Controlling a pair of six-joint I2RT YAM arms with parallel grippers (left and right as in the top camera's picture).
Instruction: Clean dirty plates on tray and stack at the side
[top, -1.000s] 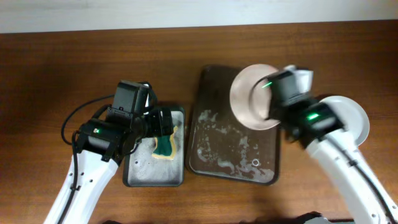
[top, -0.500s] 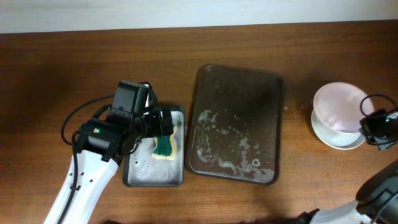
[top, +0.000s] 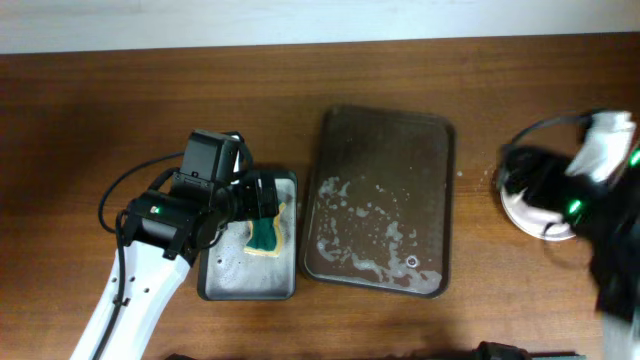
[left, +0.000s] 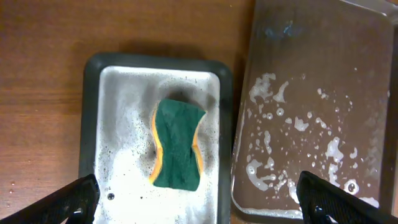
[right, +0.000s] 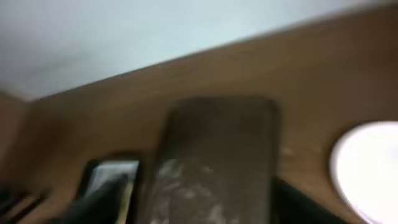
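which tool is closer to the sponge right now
Left. The left tool hangs over the sponge; the right tool is far off by the plates, beyond the brown tray.

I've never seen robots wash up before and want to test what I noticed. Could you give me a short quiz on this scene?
1. True or false: the white plates sit off to the side of the brown tray, not on it.
2. What lies in the grey metal tray? A) a sponge B) a plate C) a cup
3. Fill in: the left tool hangs over the grey metal tray with its fingers ____ (open or shut).

Key: 1 true; only foam is left on the brown tray. 2 A, the green and yellow sponge. 3 open.
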